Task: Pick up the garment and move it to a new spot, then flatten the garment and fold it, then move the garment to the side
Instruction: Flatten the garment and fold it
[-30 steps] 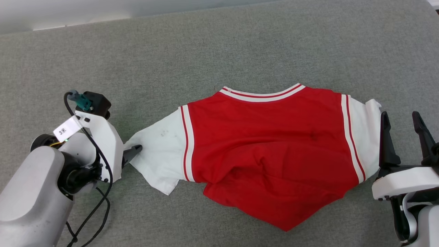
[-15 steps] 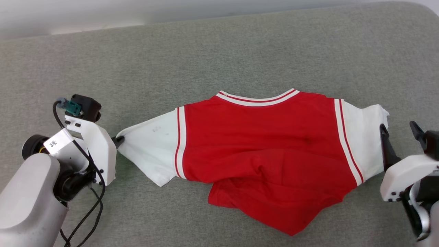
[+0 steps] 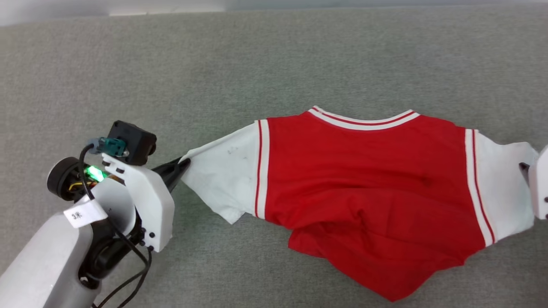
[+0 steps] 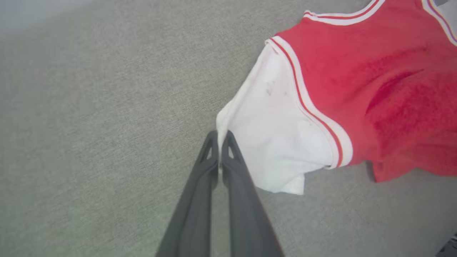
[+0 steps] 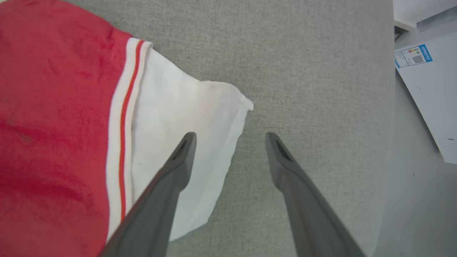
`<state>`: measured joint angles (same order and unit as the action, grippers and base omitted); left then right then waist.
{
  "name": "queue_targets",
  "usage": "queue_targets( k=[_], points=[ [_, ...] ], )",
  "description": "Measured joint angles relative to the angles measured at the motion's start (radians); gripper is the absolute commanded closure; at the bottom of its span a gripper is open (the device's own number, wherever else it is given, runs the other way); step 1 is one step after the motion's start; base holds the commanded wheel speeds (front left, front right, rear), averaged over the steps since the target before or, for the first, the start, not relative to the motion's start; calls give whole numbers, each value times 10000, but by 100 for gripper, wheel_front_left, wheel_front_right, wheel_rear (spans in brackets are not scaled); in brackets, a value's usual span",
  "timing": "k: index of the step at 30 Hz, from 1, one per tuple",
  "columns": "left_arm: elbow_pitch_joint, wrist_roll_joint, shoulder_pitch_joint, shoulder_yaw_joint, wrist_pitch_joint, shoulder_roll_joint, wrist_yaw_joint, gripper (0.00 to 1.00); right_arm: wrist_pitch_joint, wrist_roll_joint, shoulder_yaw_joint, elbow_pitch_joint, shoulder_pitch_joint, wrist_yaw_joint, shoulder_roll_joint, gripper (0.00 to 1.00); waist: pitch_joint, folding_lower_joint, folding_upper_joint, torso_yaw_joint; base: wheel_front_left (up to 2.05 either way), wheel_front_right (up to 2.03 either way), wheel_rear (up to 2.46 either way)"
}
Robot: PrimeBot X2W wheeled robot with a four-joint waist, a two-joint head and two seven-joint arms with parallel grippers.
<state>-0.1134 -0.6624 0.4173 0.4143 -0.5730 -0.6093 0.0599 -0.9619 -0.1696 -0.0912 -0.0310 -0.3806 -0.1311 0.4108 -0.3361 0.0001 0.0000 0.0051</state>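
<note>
The garment is a red jersey with white sleeves and striped trim, lying spread on the grey-green surface, its lower hem bunched and folded. My left gripper is shut on the outer edge of the garment's left sleeve, which stretches taut toward the closed fingertips. In the right wrist view my right gripper stands open over the outer edge of the right sleeve: one finger is above the white cloth, the other above bare surface. In the head view the right arm's white housing sits at the frame's right edge.
The grey-green padded surface extends wide around the garment. Its right edge drops to a pale floor, where a white board with a blue label lies. A pale strip runs beyond the far edge.
My left gripper has shut on the left sleeve's edge and drawn the sleeve out taut. The head view has shifted, so the garment sits further right in it.
</note>
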Motion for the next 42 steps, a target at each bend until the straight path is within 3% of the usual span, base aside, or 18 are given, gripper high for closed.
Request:
queue_targets(
  k=[4, 16, 19, 20, 31, 42],
  points=[
    [-857, 71, -148, 86, -4, -17, -75, 100, -552, -54, 69, -489, -391, 2, 370, 0, -256, 0, 0, 367, 0, 0, 0],
    [-1904, 245, -337, 351, 59, 46, -174, 100, -629, 19, -205, -1916, -591, 4, 362, 0, -837, -1, 0, 1175, 0, 0, 0],
    [-1941, 240, -461, 370, 100, 38, -203, 100, -483, 2, -368, -2117, -582, 6, 244, 92, -908, -2, 0, 1239, 0, 0, 0],
    [-1941, 238, -464, 362, 123, 23, -207, 100, -397, -17, -364, -2146, -570, 6, 211, 100, -915, -2, 0, 1243, 0, 0, 0],
    [-1530, 385, -664, -6, 757, -128, -439, 100, 1034, -355, -15, -2328, -619, 0, 146, 100, -192, -1, 0, 945, 0, 0, 0],
    [-1592, 437, -870, -909, 1626, -460, -836, 100, 2121, -1124, 253, -865, -1074, 0, 675, 100, 1019, -2, 0, 432, 0, 0, 0]
  ],
)
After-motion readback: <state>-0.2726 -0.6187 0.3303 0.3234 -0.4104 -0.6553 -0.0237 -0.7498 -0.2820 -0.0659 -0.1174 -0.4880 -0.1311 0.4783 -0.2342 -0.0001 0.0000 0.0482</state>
